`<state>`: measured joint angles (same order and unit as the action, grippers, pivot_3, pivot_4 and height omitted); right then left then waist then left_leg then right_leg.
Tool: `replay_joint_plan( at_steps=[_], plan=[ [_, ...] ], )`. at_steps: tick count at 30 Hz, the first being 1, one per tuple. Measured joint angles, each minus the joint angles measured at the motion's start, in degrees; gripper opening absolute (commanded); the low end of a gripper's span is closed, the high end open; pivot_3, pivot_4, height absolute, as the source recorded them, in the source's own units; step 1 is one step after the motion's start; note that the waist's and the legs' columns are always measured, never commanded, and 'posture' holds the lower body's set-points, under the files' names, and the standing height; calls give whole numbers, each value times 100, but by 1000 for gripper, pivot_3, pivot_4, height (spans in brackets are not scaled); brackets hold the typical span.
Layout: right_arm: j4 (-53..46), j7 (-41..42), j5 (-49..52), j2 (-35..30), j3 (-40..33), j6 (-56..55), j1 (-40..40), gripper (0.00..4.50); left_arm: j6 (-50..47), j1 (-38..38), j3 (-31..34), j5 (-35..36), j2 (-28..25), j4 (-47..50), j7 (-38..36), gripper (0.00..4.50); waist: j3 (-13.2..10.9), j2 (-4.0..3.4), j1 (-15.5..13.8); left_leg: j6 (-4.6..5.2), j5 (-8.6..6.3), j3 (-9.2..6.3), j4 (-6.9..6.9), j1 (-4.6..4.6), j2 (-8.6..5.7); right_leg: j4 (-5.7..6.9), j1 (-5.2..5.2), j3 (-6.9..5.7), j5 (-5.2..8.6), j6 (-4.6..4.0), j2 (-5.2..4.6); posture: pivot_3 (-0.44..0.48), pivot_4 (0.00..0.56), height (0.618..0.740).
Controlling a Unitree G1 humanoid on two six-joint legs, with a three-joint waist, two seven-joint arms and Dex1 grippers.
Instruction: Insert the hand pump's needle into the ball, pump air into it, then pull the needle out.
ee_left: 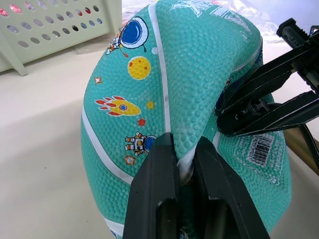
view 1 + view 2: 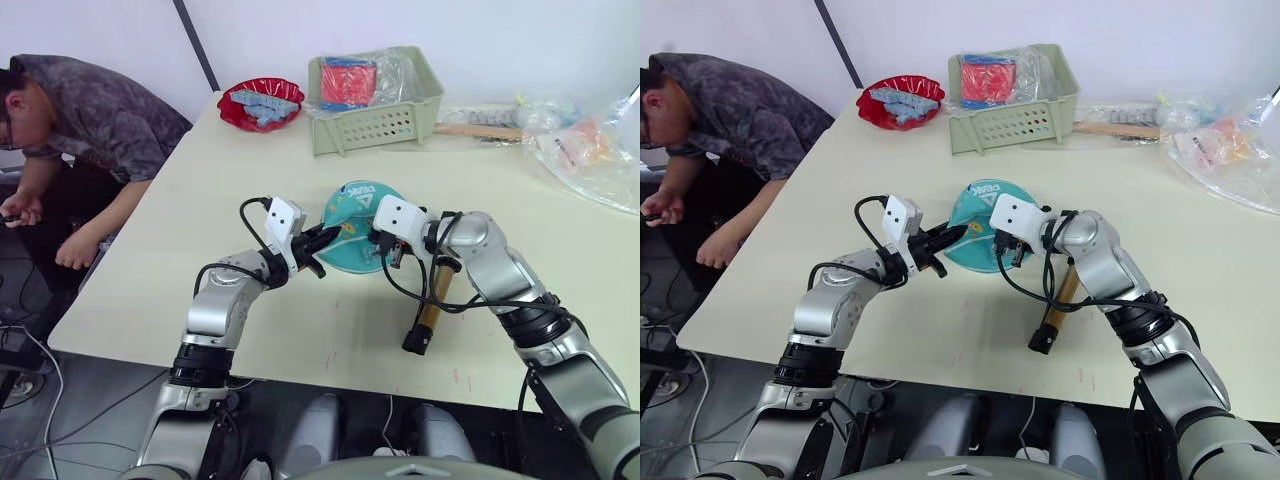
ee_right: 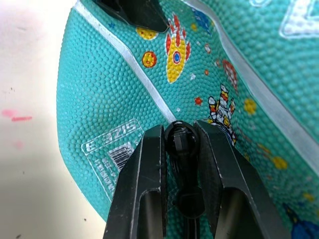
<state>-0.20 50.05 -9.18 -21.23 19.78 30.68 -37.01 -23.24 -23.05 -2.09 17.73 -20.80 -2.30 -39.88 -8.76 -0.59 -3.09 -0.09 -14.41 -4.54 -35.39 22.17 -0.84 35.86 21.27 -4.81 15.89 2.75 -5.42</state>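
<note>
The teal ball (image 2: 352, 222) lies soft and dented at the table's middle. Its cartoon prints show in the left wrist view (image 1: 149, 79). My left gripper (image 2: 322, 241) is shut on a raised fold of the ball's left side (image 1: 183, 147). From the right, my right gripper (image 2: 384, 244) is shut on the needle's black fitting (image 3: 180, 142), which is pressed against the ball's skin beside a barcode print. The metal pin itself is hidden. The bronze hand pump (image 2: 431, 308) lies on the table under my right forearm, its black hose (image 2: 400, 286) looping up to the fitting.
A pale green basket (image 2: 377, 120) and a red bowl (image 2: 260, 104) stand at the far side. Plastic bags (image 2: 590, 150) cover the far right. A person (image 2: 90, 120) sits bent over beside the table's left edge (image 2: 140, 230).
</note>
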Motion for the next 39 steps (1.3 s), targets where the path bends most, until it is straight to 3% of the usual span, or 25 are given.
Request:
replay_joint_plan(
  at_steps=[14, 15, 16, 19, 23, 28, 39],
  plan=[
    [-148, -298, 750, -125, -507, -840, 602, 326, 98, -68, -72, 46, 27, 60, -3, 0, -85, 18, -68, 0, 7, -38, -36, 62, -34, 0, 13, -45, 3, 6, -6, 0, 150, 738],
    [-178, -302, 786, -134, -526, -837, 632, 1370, 105, -69, -77, 46, 32, 61, -4, 0, -88, 18, -72, 0, 7, -37, -38, 63, -35, 0, 13, -45, 3, 6, -6, 0, 150, 738],
    [-275, -288, 877, -183, -569, -820, 717, 1618, 108, -82, -61, 44, 39, 51, -2, 0, -91, 20, -80, 0, 7, -34, -39, 65, -37, 0, 15, -41, 3, 7, -7, 0, 150, 738],
    [-368, -237, 1099, -382, -748, -724, 982, 3090, 114, -119, -10, 42, 36, 22, 8, 0, -110, 39, -68, 1, 7, -5, -42, 67, -35, 6, 31, -9, -1, 15, -4, 0, 150, 738],
    [-451, -235, 1266, -400, -753, -696, 1077, 4486, 120, -153, 2, 41, 50, -44, 30, 0, -118, 47, -62, 1, 7, 26, -60, 65, -15, 12, 44, 24, -11, 31, 11, 0, 150, 738],
    [-712, -305, 1550, -495, -996, -687, 1354, 4486, 128, -146, 10, 41, 56, -53, 35, 0, -125, 57, -70, 6, 4, 72, -70, 67, -2, 12, 63, 79, -27, 44, 25, 0, 150, 738],
    [-1744, -289, 2764, -841, -2240, -460, 2393, 4486, 128, -126, 136, 32, 35, -54, 47, 0, -153, 105, -64, 12, 1, 193, -94, 64, 38, 94, 154, 201, -46, 25, 56, 0, 150, 738]
  ],
)
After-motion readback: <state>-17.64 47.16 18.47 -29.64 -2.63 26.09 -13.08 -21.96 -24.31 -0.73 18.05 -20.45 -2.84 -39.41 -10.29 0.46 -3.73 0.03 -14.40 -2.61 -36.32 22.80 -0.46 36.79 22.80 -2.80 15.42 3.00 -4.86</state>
